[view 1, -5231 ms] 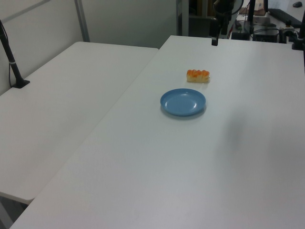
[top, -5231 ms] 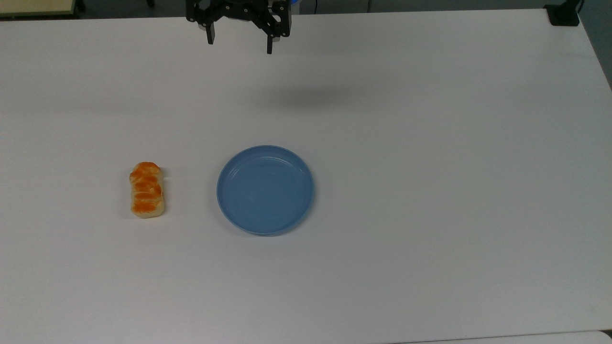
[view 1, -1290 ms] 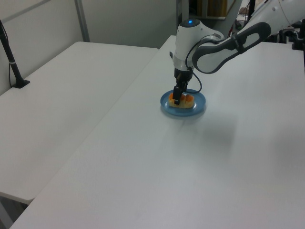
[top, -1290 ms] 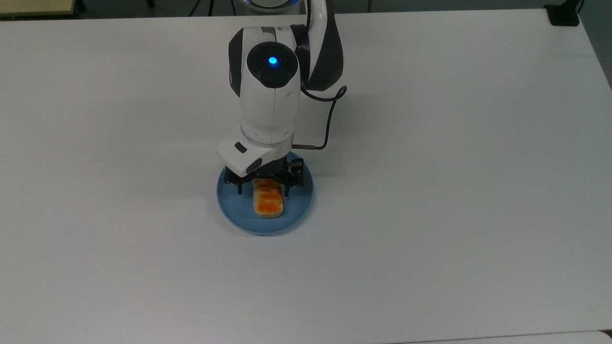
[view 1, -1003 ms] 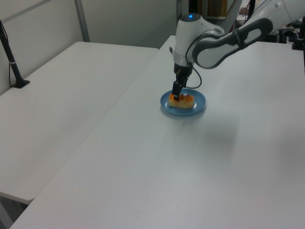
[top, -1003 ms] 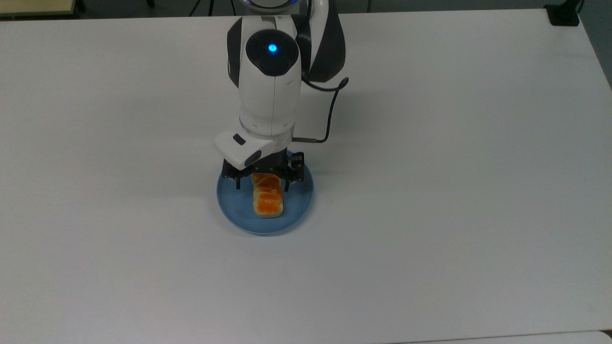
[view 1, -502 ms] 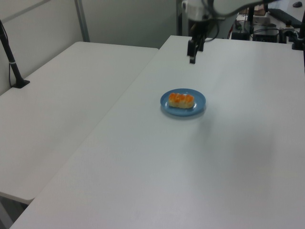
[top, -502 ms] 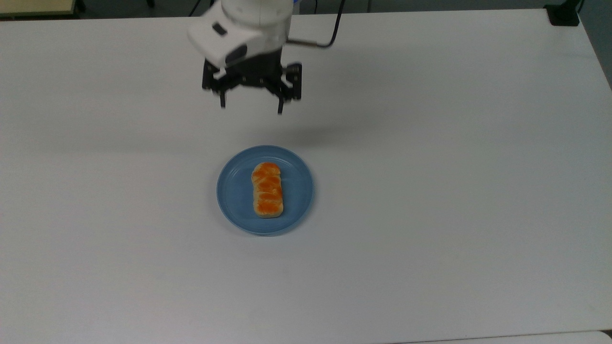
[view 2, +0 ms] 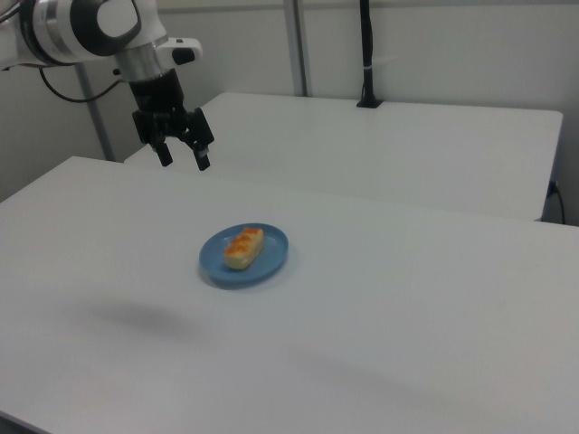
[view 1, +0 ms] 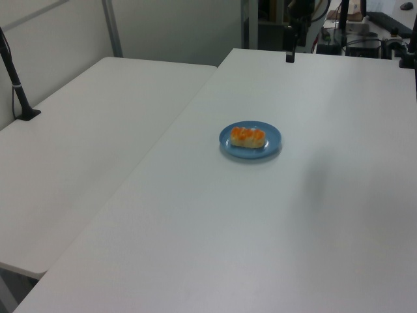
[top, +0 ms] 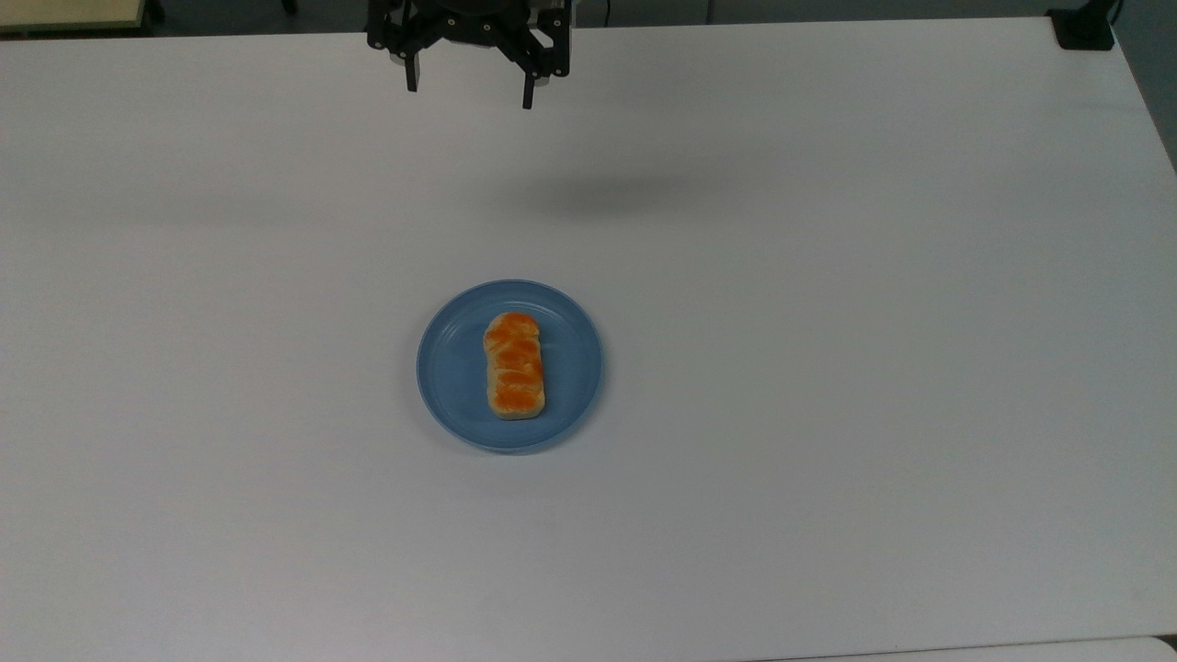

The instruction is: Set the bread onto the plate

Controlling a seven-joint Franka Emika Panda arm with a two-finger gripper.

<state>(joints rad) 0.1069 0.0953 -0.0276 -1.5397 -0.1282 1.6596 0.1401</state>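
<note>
The bread [top: 514,366], an oblong bun with a glossy orange top, lies flat on the round blue plate [top: 451,368] in the middle of the white table; it also appears as bread [view 1: 247,137] on the plate [view 1: 272,138] and as bread [view 2: 243,248] on the plate [view 2: 273,251]. My gripper [top: 470,89] hangs open and empty high over the far table edge, well away from the plate. In the right view the gripper [view 2: 185,162] sits up and to the left of the plate, and in the left view the gripper [view 1: 289,53] is far behind it.
The white table [top: 828,368] spreads wide around the plate. A second white table [view 1: 85,130] adjoins it on the left view's left, with a black post [view 1: 18,85] standing on it. A black clamp [top: 1083,28] sits at the top view's upper right corner.
My gripper let go of the bread on the plate, rose, and pulled back to the far table edge. The bread stays still on the plate.
</note>
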